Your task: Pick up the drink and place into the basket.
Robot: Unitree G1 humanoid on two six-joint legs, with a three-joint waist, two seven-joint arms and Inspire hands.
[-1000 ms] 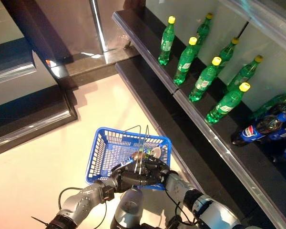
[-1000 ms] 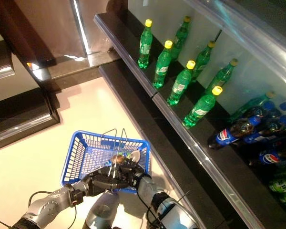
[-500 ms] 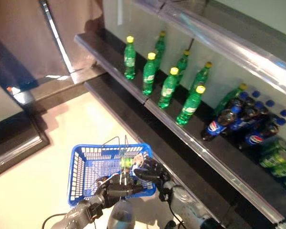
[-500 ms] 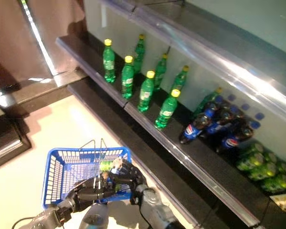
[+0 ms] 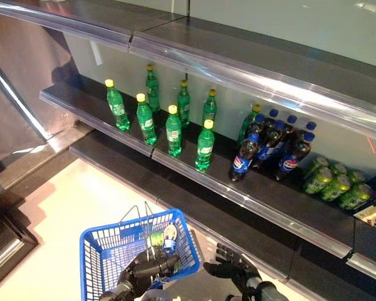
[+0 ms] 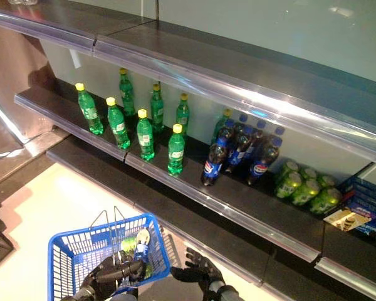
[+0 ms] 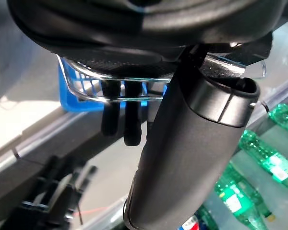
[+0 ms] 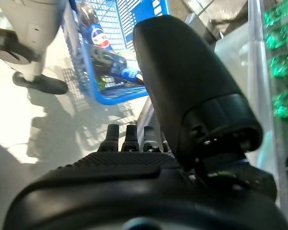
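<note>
The blue basket hangs low in front of the shelves. My left hand is shut on its thin wire handles. A dark drink bottle with a blue label and a green drink lie inside the basket; the bottle also shows in the right wrist view. My right hand is open and empty, just right of the basket and apart from it, with its fingers straight.
A dark shelf runs across in front. It holds green bottles, dark cola bottles and green cans. A lower ledge lies beside the basket. Pale floor is at the left.
The camera has swung up and to the right along the shelf. My right hand has come out of the basket; the drink stays in the basket.
</note>
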